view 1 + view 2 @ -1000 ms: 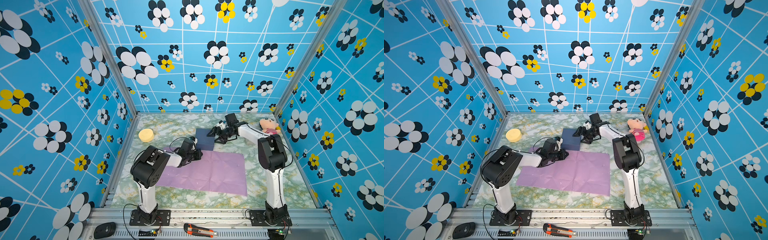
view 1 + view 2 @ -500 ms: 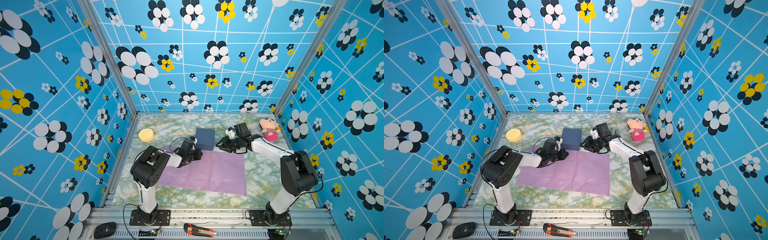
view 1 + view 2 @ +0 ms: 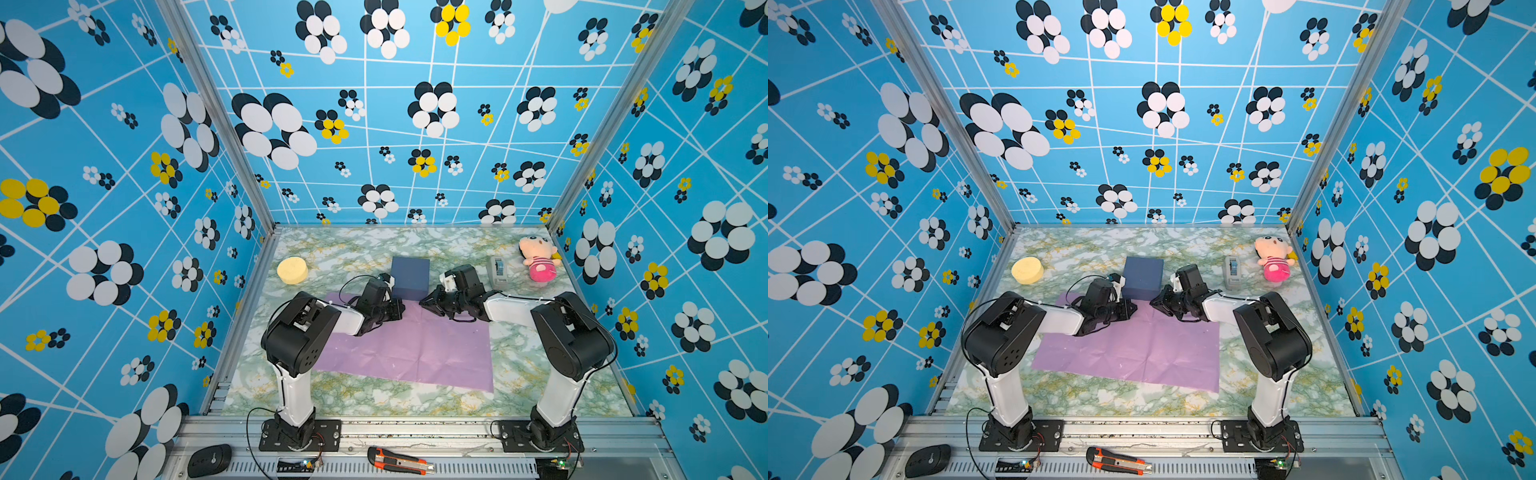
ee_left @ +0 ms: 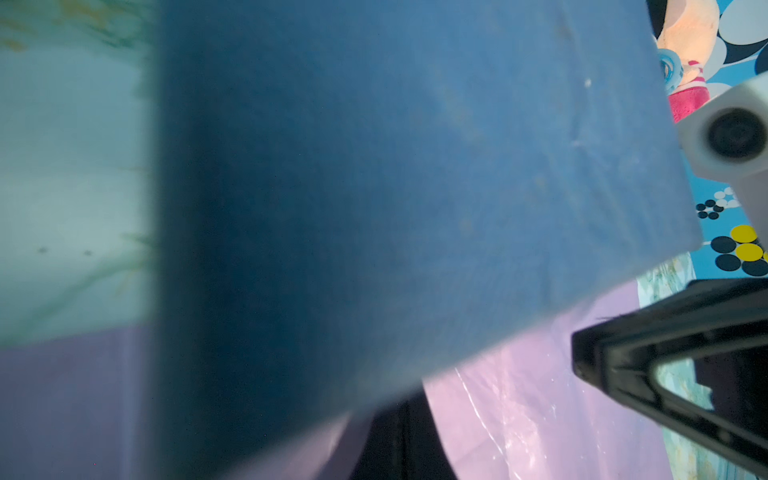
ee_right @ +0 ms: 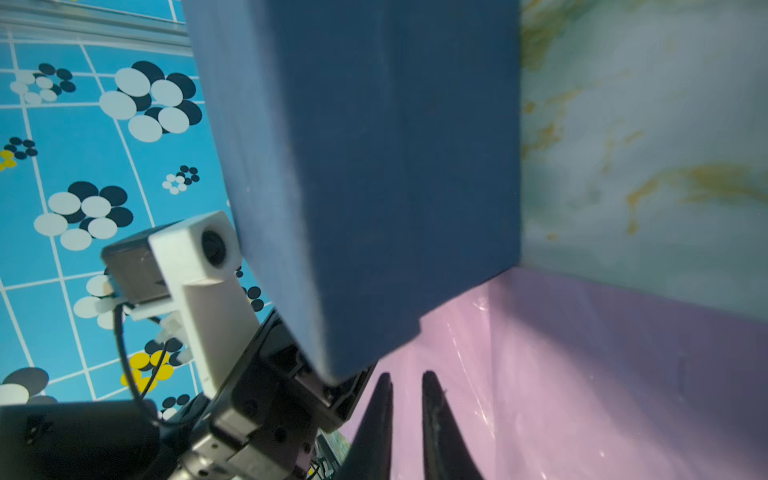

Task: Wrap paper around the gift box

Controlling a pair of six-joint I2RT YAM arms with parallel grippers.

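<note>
The main risk is the paper moving without the gift box. The box sits just beyond both grippers and between them, with only its near edge over the sheet's far margin and the rest on the bare worktop. A pull on that margin could drag the sheet out from under the box, or nudge the box farther off it. The left gripper has its jaws together at the box's near corner; I cannot tell whether paper is pinched in them. The right gripper is low over the sheet with its jaws a narrow slit apart, and closing on flat, thin paper may catch nothing or crumple it. The box lies flat with its lid up and one side facing the grippers. It is close to square, so it has no clear long axis. The sheet's long axis runs crosswise, from the left gripper's side to the right's, slightly skewed to the box.
</note>
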